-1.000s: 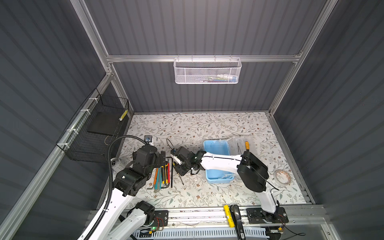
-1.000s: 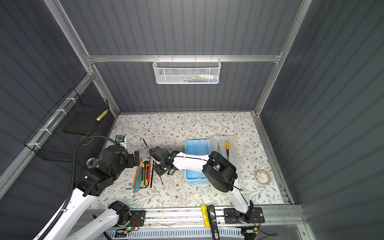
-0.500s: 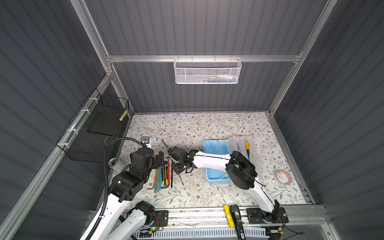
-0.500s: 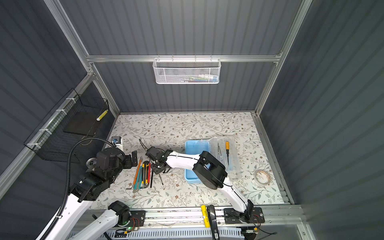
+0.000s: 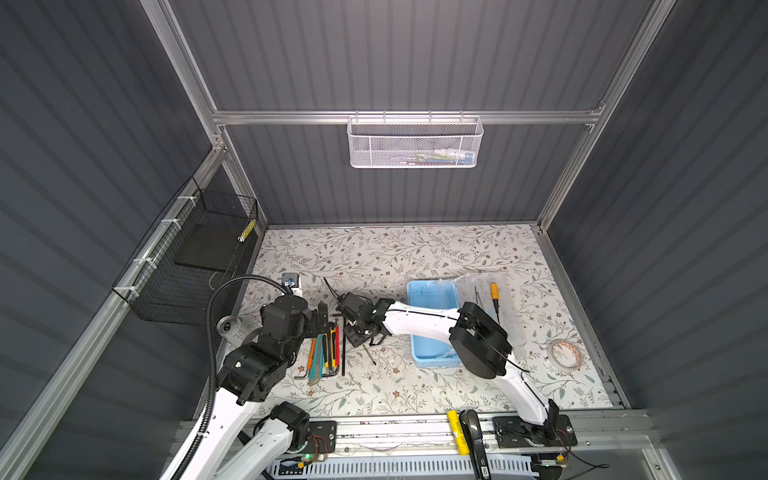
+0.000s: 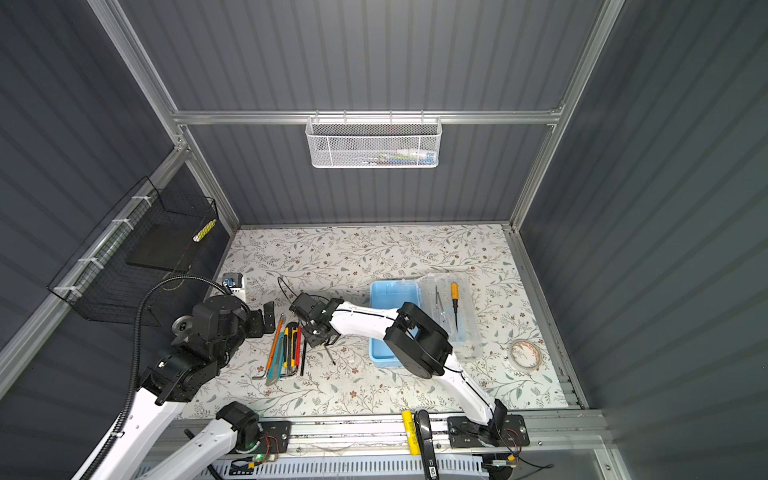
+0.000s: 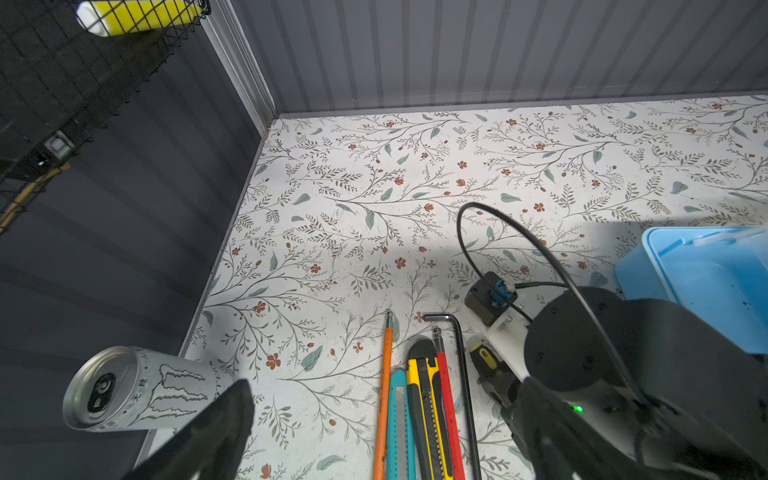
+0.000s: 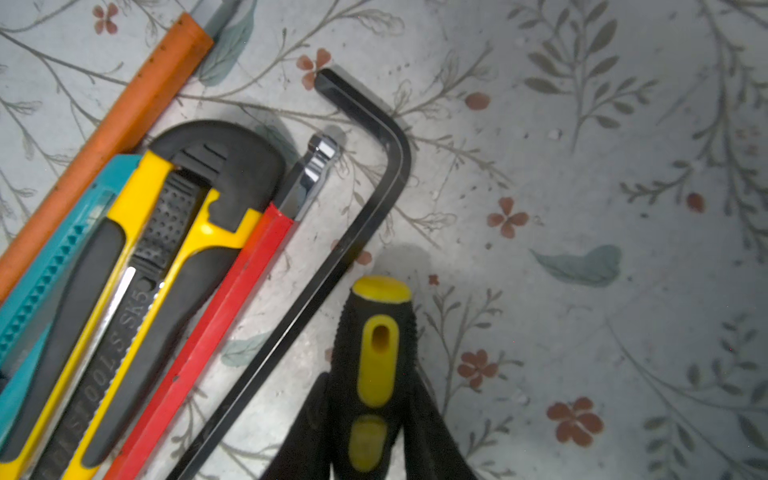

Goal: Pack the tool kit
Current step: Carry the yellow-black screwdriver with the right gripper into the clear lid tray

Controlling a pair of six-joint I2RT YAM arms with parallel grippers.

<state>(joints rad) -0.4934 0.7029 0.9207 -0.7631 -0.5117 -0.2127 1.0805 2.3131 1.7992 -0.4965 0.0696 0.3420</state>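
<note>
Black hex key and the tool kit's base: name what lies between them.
The black-and-yellow screwdriver, handle in the right gripper, then bare floral table up to the tool kit's blue base; both top views show it.

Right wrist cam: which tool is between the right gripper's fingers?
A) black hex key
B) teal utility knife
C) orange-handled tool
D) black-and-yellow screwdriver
D: in the right wrist view the right gripper has a finger against each side of the black-and-yellow screwdriver handle. The black hex key lies beside it on the table, outside the jaws.
</note>
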